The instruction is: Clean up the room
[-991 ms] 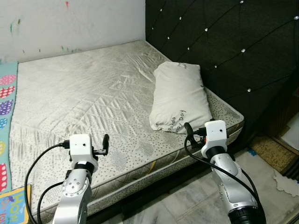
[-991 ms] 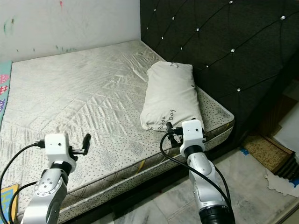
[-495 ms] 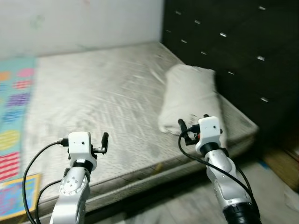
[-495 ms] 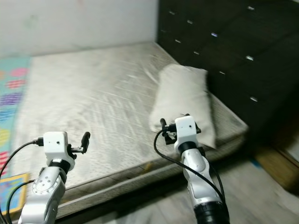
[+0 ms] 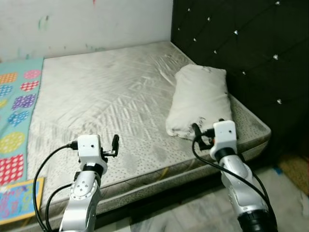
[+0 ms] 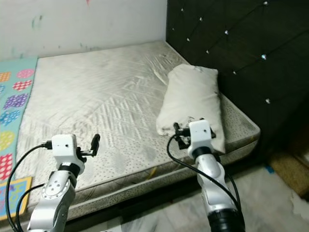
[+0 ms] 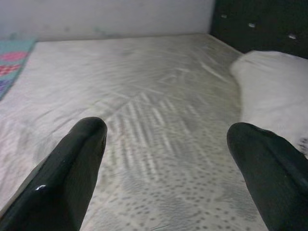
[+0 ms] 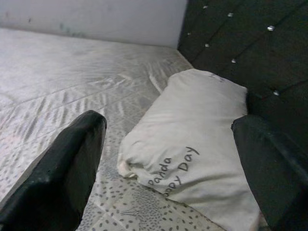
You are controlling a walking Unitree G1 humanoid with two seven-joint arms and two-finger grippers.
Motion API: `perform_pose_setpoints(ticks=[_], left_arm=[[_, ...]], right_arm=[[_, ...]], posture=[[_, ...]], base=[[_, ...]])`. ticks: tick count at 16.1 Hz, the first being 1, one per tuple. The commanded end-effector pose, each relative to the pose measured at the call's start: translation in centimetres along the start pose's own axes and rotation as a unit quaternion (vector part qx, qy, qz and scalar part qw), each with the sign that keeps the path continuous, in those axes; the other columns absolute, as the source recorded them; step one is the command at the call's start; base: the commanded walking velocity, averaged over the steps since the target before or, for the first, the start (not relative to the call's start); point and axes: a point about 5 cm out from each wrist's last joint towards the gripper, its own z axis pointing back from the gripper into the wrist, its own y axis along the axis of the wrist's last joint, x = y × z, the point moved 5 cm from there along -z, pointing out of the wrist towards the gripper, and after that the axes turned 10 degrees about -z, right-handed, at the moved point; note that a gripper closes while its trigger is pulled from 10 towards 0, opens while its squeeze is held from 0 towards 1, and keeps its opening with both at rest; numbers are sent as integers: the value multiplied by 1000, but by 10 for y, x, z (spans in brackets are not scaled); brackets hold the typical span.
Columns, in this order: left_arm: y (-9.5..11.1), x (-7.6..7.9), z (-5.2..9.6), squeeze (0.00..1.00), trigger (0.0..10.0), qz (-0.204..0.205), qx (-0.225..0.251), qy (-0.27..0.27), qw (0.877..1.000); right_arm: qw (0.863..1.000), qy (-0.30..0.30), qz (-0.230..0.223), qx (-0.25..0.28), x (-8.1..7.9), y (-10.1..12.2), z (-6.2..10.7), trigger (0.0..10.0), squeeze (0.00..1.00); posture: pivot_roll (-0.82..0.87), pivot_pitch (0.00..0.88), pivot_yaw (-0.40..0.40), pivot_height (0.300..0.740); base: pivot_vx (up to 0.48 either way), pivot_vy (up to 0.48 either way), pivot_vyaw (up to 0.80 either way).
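From my remote seat I see a bare mattress [image 5: 111,92] with a quilted, wrinkled grey cover, speckled along its near edge. A soft, plump white pillow [image 5: 199,100] printed "Panda Happy Day" lies at about 2 o'clock on it, its long side just beside the dark tufted headboard [image 5: 241,43] studded with shiny buttons. My left gripper [image 7: 168,159] hovers over the near edge at about 7 o'clock, its glossy black fingers [image 7: 72,163] spread wide with nothing between them. My right gripper [image 8: 173,159] sits at roughly 4 o'clock, near the pillow's printed end, fingers likewise apart and empty. A colourful heart-patterned mat [image 5: 17,106] lies at 9 o'clock along the mattress.
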Motion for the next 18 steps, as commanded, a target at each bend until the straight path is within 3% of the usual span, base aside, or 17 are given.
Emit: perform_pose_setpoints(ticks=[1,11,18], left_arm=[[1,-6,0,0,10000,-2,3,4,1000],[1,-7,1,0,10000,3,3,8,1000],[4,-4,0,0,10000,4,9,-2,1000]], right_arm=[[1000,15,1,11,-10,6,-4,10000,0],[1000,14,-13,12,-10,6,-3,10000,0],[999,11,-37,14,-10,6,-3,10000,0]], posture=[[-67,0,-18,740],[-67,0,-20,740],[-66,0,-16,740]], base=[[0,0,800],[0,0,791],[0,0,0]])
